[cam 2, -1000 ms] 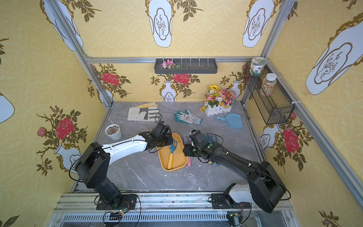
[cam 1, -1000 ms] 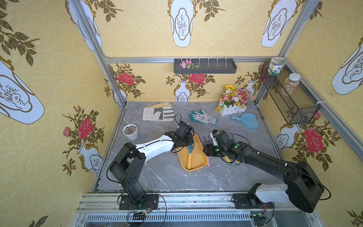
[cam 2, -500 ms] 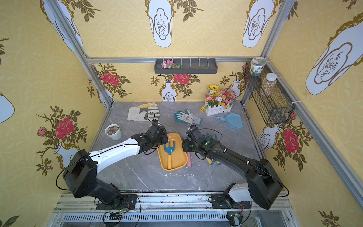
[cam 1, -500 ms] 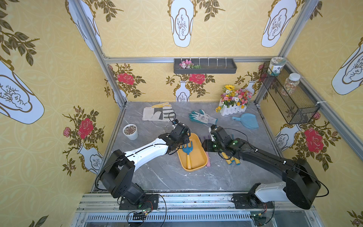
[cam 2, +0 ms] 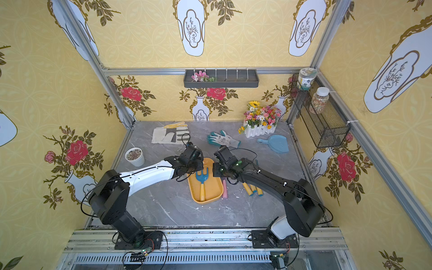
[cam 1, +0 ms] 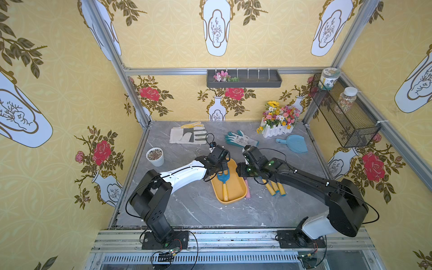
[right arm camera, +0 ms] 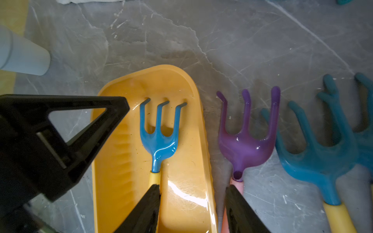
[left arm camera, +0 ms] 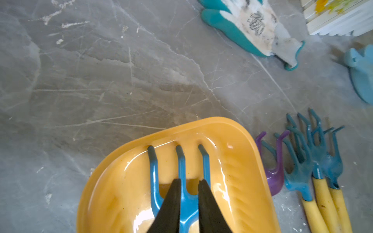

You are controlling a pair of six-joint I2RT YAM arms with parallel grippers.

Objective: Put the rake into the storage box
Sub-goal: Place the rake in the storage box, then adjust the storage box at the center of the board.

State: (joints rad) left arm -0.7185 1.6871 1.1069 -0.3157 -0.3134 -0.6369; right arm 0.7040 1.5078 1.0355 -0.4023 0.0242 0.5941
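Note:
The rake (cam 1: 223,184) (cam 2: 201,184), blue-headed with a yellow handle, lies flat inside the storage box (cam 1: 238,187) (cam 2: 214,187), a shallow orange-yellow tray. My left gripper (cam 1: 224,164) (left arm camera: 189,180) hovers above the rake's head (left arm camera: 182,171). Its jaws stand a narrow gap apart and hold nothing. The right wrist view shows a left finger (right arm camera: 80,121) beside the rake (right arm camera: 159,139). My right gripper (cam 1: 239,173) (right arm camera: 192,186) is open and straddles the tray's right rim (right arm camera: 205,161). One of its fingers is over the yellow handle, the other over a pink handle.
A purple rake (right arm camera: 246,147) with a pink handle lies against the tray's right side, and teal rakes (cam 1: 273,187) lie beyond it. A white pot (cam 1: 155,157), two gloves (cam 1: 188,135) (cam 1: 242,139), a blue dustpan (cam 1: 293,143) and a flower planter (cam 1: 277,121) stand farther back.
The left gripper is still above the rake's head, and its jaws have narrowed. The right gripper has shifted left to the tray's right rim, its jaws narrowing a little.

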